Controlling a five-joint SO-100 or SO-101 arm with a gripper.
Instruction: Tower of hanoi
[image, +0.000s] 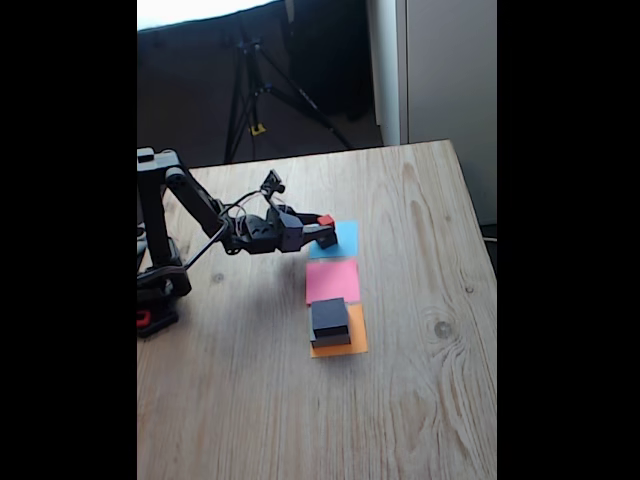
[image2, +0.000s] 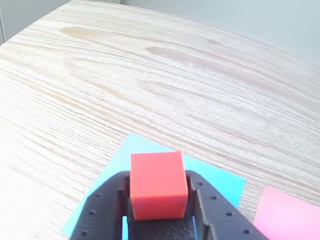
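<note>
Clamped between the claw's (image2: 159, 210) two fingers, the tiny red cube (image2: 158, 185) sits nearest the wrist camera, directly over the blue paper square (image: 337, 240). On the orange paper square (image: 339, 342), past the pink one (image: 333, 281), the black blocks (image: 330, 320) stand stacked on the bench (image: 420, 400).

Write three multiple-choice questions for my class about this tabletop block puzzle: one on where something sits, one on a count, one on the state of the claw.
1. On which paper square does the stack of dark blocks stand?
A. blue B. pink C. orange

2. How many coloured paper squares lie on the table?
A. two B. three C. five

3. What is the claw doing?
A. gripping the red cube B. hanging open C. gripping a dark block

Key: C, the stack stands on the orange square; B, blue square, pink square and orange lie in a row; A, the red cube sits between the fingers of the claw.
</note>
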